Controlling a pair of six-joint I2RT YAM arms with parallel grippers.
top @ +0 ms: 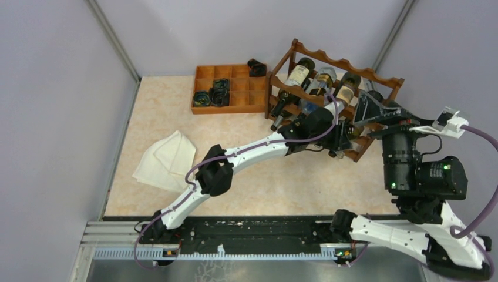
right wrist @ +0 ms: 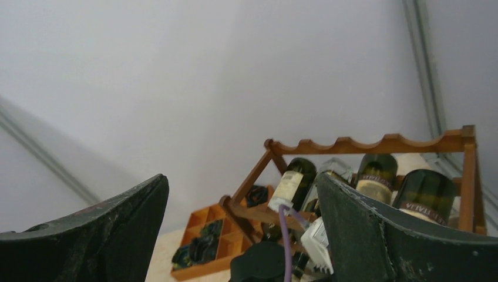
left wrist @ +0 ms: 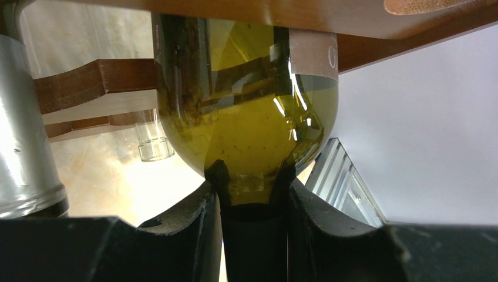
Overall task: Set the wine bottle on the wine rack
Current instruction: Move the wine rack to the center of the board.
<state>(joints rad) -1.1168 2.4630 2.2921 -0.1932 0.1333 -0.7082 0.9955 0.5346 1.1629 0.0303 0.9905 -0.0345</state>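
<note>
My left pincer [left wrist: 252, 235] clamped on neck of olive-green glass wine bottle [left wrist: 246, 129]; bottle body inside reddish-brown scalloped wooden wine rack [top: 343, 63], 1 o'clock on beige table [top: 176, 120]. Right pincer [right wrist: 241, 194] wide open, empty

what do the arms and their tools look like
The left arm and right arm have white links, black joints and a purple cable each. Green lights show on the right arm. The left tool and right tool have thick black curved fingers.
</note>
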